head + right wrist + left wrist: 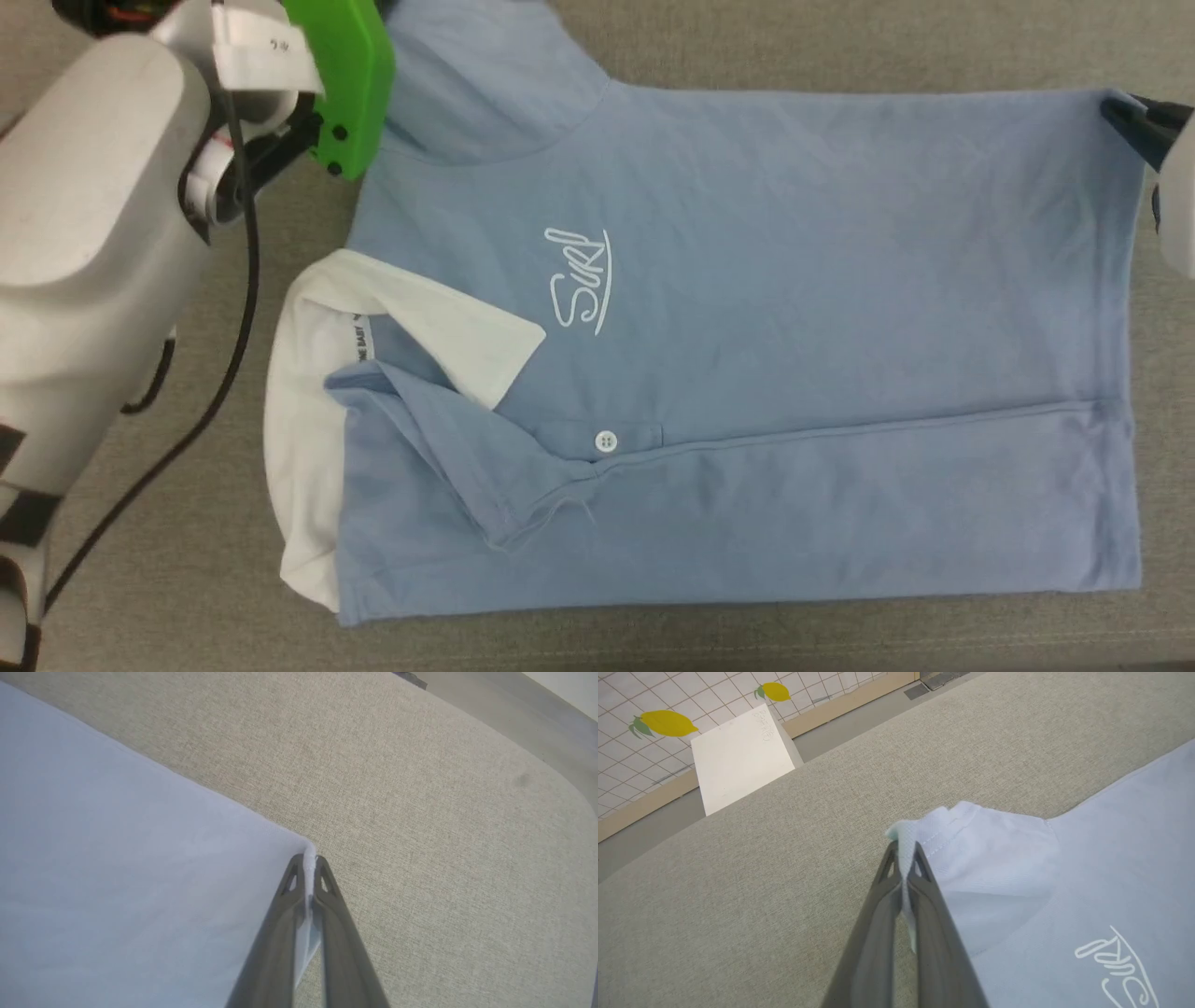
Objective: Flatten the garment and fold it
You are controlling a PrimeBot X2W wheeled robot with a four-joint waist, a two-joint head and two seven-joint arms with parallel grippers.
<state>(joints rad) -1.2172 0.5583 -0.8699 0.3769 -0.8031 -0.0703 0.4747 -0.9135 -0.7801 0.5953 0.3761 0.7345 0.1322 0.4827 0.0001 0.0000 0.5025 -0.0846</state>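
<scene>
Lt-blue garment (794, 280) lies flat on grey woven tabletop (840, 47), collar (308, 392) to robot's left, hem to right. Near long side looks already folded in, edge running from placket button (607, 440). L gripper (903, 851) clamped on far sleeve (990, 858) edge. R gripper (306, 861) clamped on far hem corner. Step, as judged: 2nd lengthwise fold. Next needs both ends lifted together, level, far edge carried toward near side w/o slack.

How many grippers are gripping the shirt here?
2. The left gripper pinches the shirt at a sleeve edge; the right gripper pinches it at a hem corner.
</scene>
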